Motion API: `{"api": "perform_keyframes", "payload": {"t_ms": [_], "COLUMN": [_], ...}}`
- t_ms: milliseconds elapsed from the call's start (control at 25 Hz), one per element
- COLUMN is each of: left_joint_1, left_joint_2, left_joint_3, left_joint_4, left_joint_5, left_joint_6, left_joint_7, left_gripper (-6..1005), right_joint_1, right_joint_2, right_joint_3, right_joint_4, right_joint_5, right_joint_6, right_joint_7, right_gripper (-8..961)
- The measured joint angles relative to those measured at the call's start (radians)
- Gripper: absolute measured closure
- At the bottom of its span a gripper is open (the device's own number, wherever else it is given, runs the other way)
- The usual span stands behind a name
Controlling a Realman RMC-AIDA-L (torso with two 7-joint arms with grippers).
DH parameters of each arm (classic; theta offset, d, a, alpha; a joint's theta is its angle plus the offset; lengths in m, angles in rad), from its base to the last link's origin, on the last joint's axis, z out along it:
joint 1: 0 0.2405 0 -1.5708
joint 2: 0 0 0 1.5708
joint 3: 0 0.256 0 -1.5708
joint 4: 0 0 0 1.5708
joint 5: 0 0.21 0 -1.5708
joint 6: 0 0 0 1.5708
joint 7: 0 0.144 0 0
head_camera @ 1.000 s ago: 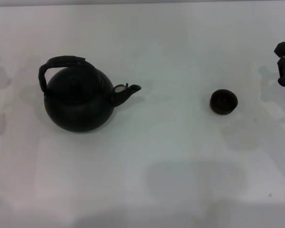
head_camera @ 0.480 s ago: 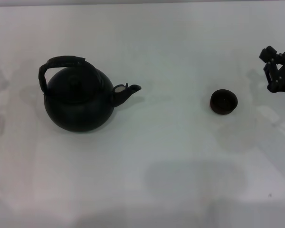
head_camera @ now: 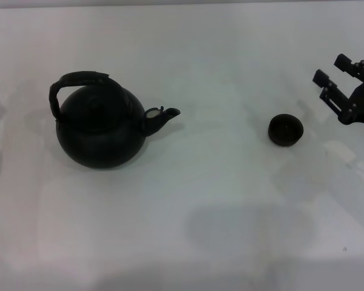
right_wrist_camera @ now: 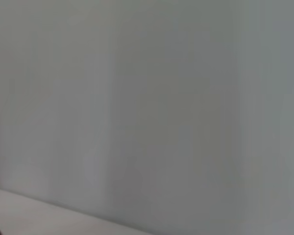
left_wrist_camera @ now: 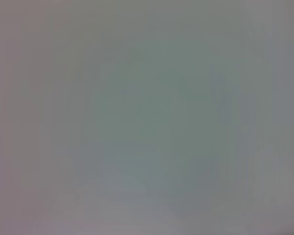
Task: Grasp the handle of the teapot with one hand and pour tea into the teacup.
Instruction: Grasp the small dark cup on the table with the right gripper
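The teapot (head_camera: pixel 100 126) is a large round matte black pot standing upright on the left of the white table, its short spout pointing right. Its dark arched handle (head_camera: pixel 79 80) rises over the knobbed lid. The teacup (head_camera: pixel 286 130), small, round and dark, stands to the right, well apart from the spout. My right gripper (head_camera: pixel 330 71) is at the far right edge, open and empty, a little right of and beyond the teacup, touching nothing. My left gripper is out of view. Both wrist views show only blank pale surface.
The white table (head_camera: pixel 218 194) spreads around both objects. A faint grey shadow lies on it near the front centre. Nothing else stands on it.
My right gripper has come in from the right edge, leftward toward the teacup, and its fingers have spread open. The teapot and teacup have not moved.
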Motion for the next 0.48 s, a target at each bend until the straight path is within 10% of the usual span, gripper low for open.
{"api": "perform_keyframes", "payload": {"t_ms": [480], "left_joint_1": [-0.002], "left_joint_2": [0.002], "left_joint_3": [0.0], "left_joint_4": [0.01], "left_joint_5": [0.0], "left_joint_6": [-0.008], "left_joint_7": [0.002], "left_gripper": [950], "right_joint_1": [-0.044], "right_joint_2": [-0.005], "right_joint_3": [-0.125], "right_joint_4": [-0.151], "right_joint_5": [-0.102], "right_joint_6": [-0.032], "right_joint_7": [0.192], "right_gripper": [173]}}
